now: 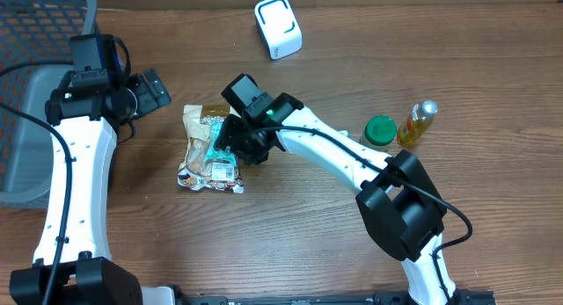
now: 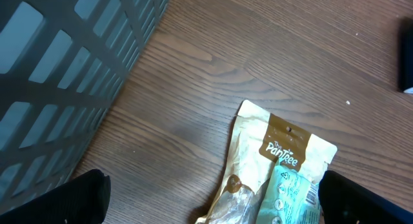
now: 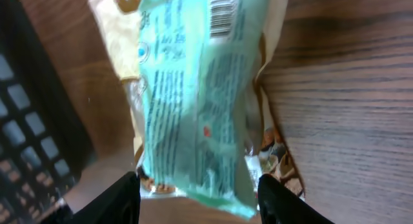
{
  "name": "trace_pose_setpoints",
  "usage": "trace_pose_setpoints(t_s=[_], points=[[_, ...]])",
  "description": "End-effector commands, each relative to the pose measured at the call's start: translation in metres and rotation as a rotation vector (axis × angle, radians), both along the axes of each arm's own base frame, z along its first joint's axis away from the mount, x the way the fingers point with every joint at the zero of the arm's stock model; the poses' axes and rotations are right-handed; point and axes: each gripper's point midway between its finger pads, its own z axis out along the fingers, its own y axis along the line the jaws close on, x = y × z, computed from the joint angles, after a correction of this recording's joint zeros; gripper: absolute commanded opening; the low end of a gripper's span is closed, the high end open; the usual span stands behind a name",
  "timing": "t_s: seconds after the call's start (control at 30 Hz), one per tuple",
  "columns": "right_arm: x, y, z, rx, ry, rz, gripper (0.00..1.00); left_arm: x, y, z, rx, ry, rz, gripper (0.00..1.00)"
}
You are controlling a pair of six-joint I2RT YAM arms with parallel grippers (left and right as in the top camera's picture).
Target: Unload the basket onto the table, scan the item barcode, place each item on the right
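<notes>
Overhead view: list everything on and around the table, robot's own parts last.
wooden table: one, brown, under everything
plastic lattice basket: one, grey, far left edge
boxy scanner-like device: one, white, top centre
paper snack pouch: one, tan, mid-table, lying flat
barcoded foil packet: one, mint green, on the pouch
round-lidded jar: one, green lid, right of centre
small bottle: one, yellow with silver cap, next to the jar
left hand: one, black, open, between basket and pouch
right hand: one, black, fingers either side of the foil packet
</notes>
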Motion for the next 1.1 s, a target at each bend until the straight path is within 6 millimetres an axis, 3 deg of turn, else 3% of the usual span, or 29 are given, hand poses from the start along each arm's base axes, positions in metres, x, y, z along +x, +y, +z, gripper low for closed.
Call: trace_pose_setpoints(t_s=[0.0, 0.23, 0.37, 0.73, 0.9, 1.07], points=[[-0.001, -0.005, -0.014, -0.04, 0.026, -0.1, 0.55, 0.002, 0.005, 0.002, 0.008, -0.006, 0.008, 1.0], [0.001, 0.005, -0.023, 0.006, -0.008, -0.1, 0.55, 0.002, 0.005, 0.002, 0.008, -0.006, 0.008, 1.0], [0.002, 0.006, -0.023, 0.009, -0.011, -0.1, 0.49, 0.002, 0.005, 0.002, 0.008, -0.006, 0.008, 1.0], [0.0, 0.002, -0.025, -0.012, -0.038, -0.032, 0.04, 0.002, 0.005, 0.002, 0.008, -0.006, 0.008, 1.0], [0.003, -0.002, -0.018, 0.037, -0.059, 0.094, 0.04, 0.002, 0.005, 0.002, 0.008, -0.006, 0.008, 1.0], [0.004, -0.006, 0.005, 0.205, -0.049, 0.26, 0.04, 0.002, 0.005, 0.002, 0.008, -0.006, 0.008, 0.99]])
